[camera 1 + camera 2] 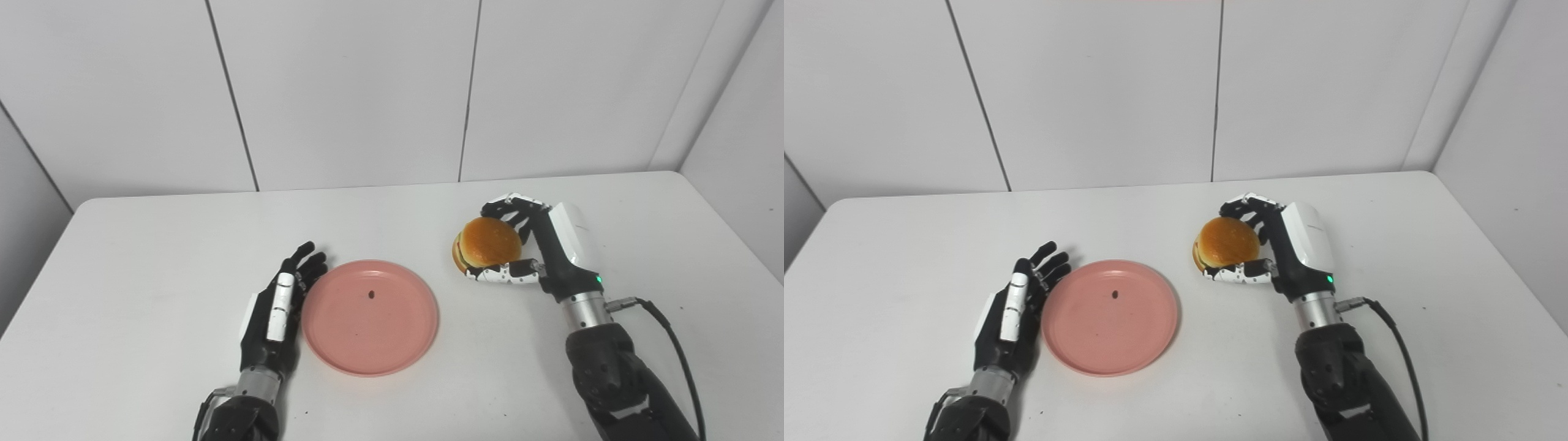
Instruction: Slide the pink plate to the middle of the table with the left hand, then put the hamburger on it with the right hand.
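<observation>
A pink plate [370,318] lies flat near the middle of the white table [153,245], with a small dark speck on it. My left hand [278,306] rests open on edge against the plate's left rim, fingers straight and pointing away. To the right of the plate, my right hand [539,245] is shut on the hamburger [487,244], fingers over the far side of the bun and thumb under its near side. The hamburger is tilted, close to the table and clear of the plate's right rim.
White wall panels [355,92] stand behind the table's far edge. A black cable [667,331] runs from my right wrist toward the bottom right.
</observation>
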Motion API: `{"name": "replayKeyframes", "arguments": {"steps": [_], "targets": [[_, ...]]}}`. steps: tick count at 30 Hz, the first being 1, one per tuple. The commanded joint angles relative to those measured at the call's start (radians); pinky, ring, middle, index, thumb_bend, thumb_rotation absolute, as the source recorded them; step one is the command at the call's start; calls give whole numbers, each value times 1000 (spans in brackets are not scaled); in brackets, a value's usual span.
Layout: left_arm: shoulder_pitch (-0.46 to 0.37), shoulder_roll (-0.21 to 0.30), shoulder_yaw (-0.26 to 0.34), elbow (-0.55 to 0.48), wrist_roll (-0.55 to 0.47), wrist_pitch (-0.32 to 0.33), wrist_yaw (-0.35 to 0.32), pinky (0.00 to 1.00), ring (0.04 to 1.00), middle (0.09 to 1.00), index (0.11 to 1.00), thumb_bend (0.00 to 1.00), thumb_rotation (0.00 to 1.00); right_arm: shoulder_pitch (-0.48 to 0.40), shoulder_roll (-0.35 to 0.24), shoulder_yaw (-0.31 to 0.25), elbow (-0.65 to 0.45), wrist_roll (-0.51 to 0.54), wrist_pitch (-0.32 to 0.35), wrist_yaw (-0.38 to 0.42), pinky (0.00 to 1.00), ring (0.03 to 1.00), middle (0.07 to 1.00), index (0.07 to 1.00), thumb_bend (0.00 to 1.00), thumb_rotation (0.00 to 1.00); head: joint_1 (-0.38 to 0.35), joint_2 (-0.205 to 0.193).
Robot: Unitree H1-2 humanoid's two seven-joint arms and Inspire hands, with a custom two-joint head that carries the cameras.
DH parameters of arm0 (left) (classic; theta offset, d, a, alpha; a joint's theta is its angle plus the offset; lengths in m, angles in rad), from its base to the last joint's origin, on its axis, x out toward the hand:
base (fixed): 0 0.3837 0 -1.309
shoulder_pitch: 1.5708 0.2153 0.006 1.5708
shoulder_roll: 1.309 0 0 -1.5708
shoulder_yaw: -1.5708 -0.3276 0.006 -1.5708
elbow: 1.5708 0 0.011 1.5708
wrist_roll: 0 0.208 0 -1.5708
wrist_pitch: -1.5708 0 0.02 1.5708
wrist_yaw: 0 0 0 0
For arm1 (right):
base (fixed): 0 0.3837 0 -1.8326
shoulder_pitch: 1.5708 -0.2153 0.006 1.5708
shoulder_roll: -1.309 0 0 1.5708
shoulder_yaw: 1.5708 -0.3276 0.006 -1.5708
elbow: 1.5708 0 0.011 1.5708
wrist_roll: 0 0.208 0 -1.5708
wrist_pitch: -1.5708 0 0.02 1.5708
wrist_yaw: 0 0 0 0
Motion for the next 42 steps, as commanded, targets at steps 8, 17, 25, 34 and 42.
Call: {"name": "replayKeyframes", "arguments": {"steps": [8, 17, 25, 34, 42], "targets": [[11, -34, -31, 23, 40, -6, 22, 932, 914, 899, 895, 689, 929, -11, 28, 40, -27, 2, -96, 52, 374, 452, 453, 528, 518, 0, 47, -1], [16, -38, -60, 7, 68, 20, 32, 955, 940, 925, 922, 685, 983, -32, 64, 83, -33, 3, -112, 120, 327, 413, 445, 534, 517, 0, 77, 5], [5, -43, -58, 33, 54, -8, 26, 947, 942, 927, 920, 694, 963, -66, 101, 136, 10, -67, -156, 122, 281, 355, 423, 533, 515, 0, 88, 4], [2, -43, -70, 39, 65, -26, 24, 916, 931, 930, 909, 687, 992, -76, 107, 176, 49, -111, -160, 154, 233, 312, 478, 489, 524, 0, 88, 5], [0, -45, -72, 41, 56, -24, 23, 923, 936, 932, 909, 694, 984, -94, 87, 193, 100, -151, -175, 159, 270, 354, 428, 532, 516, 0, 87, 6]]}}
